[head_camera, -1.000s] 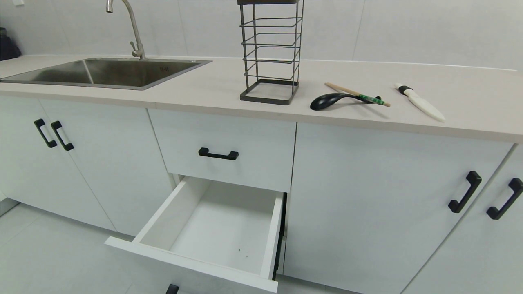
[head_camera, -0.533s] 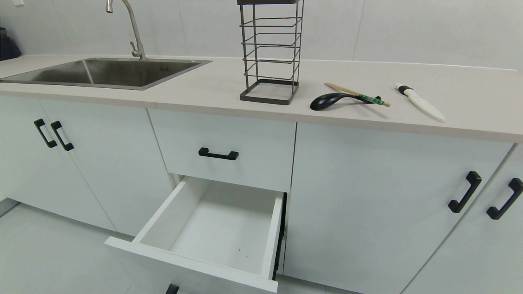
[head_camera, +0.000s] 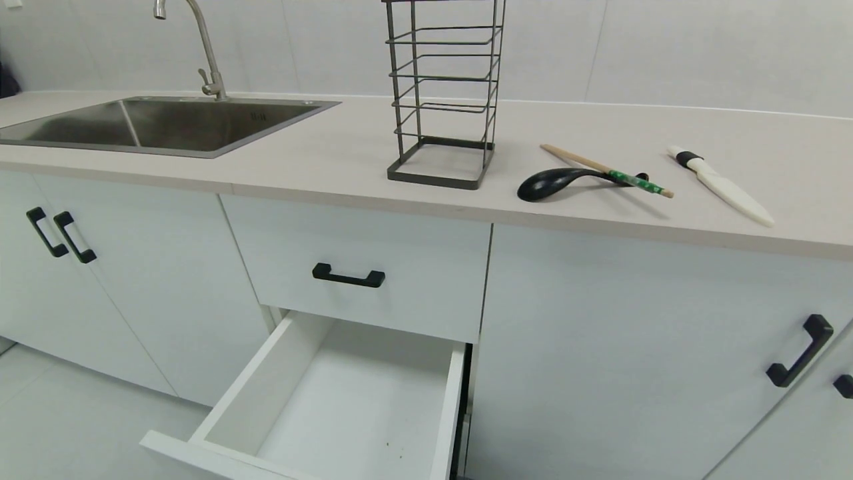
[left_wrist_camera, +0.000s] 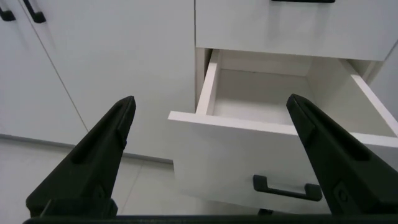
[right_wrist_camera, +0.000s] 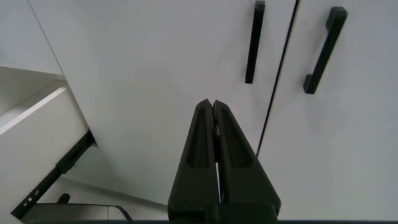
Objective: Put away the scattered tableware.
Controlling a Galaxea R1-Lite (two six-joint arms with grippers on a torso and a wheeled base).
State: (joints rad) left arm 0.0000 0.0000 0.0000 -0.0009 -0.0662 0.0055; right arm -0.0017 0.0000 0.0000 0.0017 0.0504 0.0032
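Fingers [left_wrist_camera: 102,162] of left gripper [left_wrist_camera: 211,102] spread wide, nothing between them, touching nothing; they face the open drawer [left_wrist_camera: 236,121], its inside bare white, black pull on its front panel [left_wrist_camera: 286,186]. Right gripper [right_wrist_camera: 212,106] fingers pressed flat together, pinching nothing, hanging in front of white cabinet doors [right_wrist_camera: 155,74] with two black upright handles [right_wrist_camera: 252,43]. Tableware all sits on the countertop [head_camera: 320,153], right of the wire rack [head_camera: 443,100]. Black spoon [head_camera: 556,183]: long axis roughly along the counter's front edge, bowl at the left end near the rack, handle running right. Chopsticks [head_camera: 606,171]: long axis diagonal, plain wooden end back-left, green-patterned end front-right, lying across the spoon's handle end and touching it. White knife [head_camera: 723,187]: apart from the chopsticks, farther right, diagonal too, black-banded end toward the wall, tapered end toward the front-right edge. Closed drawer with black pull [head_camera: 348,275] sits directly above the open one. Steel sink [head_camera: 166,127] and faucet [head_camera: 200,47] at the counter's left, well apart from the tableware.
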